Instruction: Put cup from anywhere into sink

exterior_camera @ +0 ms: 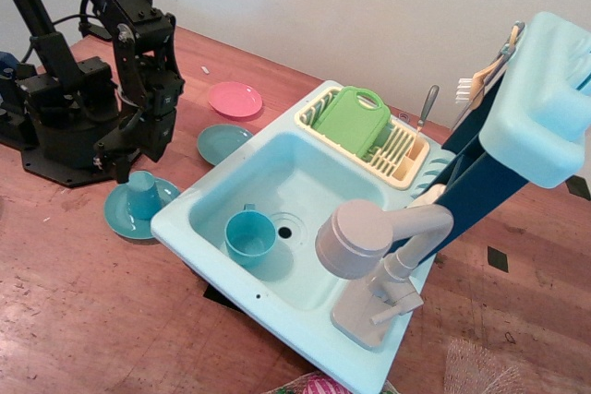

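Note:
The cup [143,195], small, narrow and turquoise, stands on a teal saucer [129,217] on the wooden table, left of the sink. My black gripper [138,161] hangs just above and slightly behind the cup, jaws apart and holding nothing. One fingertip [120,171] reaches down near the cup's upper left edge. The pale-blue sink [314,182] lies in the middle, with a round drain hole and a chunky greyish-white faucet [369,246] at its front right. A wider teal cup with a small handle [249,235] stands upright inside the basin by the drain.
A pink plate [235,99] and a teal plate [223,143] lie on the table behind the sink's left corner. A cream dish rack [406,156] holds a green cutting board [352,119]. A pale-blue shelf [540,99] with hanging utensils stands at the right. The arm's base [55,126] is far left.

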{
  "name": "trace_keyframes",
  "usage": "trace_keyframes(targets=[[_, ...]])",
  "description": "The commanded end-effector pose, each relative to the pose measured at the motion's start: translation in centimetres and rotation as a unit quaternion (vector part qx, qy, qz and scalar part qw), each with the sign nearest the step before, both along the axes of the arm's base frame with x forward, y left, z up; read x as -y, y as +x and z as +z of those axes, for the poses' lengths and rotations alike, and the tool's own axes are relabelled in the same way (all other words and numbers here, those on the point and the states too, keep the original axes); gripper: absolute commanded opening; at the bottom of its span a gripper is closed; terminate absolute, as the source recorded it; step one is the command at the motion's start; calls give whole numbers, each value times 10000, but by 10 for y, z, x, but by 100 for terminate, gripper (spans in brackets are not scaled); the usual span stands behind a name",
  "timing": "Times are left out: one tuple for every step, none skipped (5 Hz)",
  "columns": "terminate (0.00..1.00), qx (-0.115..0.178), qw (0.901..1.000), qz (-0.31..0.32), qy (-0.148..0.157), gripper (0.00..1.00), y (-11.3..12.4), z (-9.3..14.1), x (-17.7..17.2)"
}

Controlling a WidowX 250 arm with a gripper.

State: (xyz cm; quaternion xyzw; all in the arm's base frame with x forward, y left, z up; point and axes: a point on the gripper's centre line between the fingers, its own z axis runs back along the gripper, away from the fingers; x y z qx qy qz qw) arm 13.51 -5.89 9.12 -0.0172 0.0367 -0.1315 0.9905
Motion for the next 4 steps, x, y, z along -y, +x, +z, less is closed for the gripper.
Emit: trace_keyframes(targets=[[0,0,10000,0,0,100,0,0,0],[0,20,10000,-30,-14,100,13,-19,-4],[0,-101,9999,-116,-65,100,18,-31,-1],[0,-75,9999,-60,-118,100,17,-52,2]])
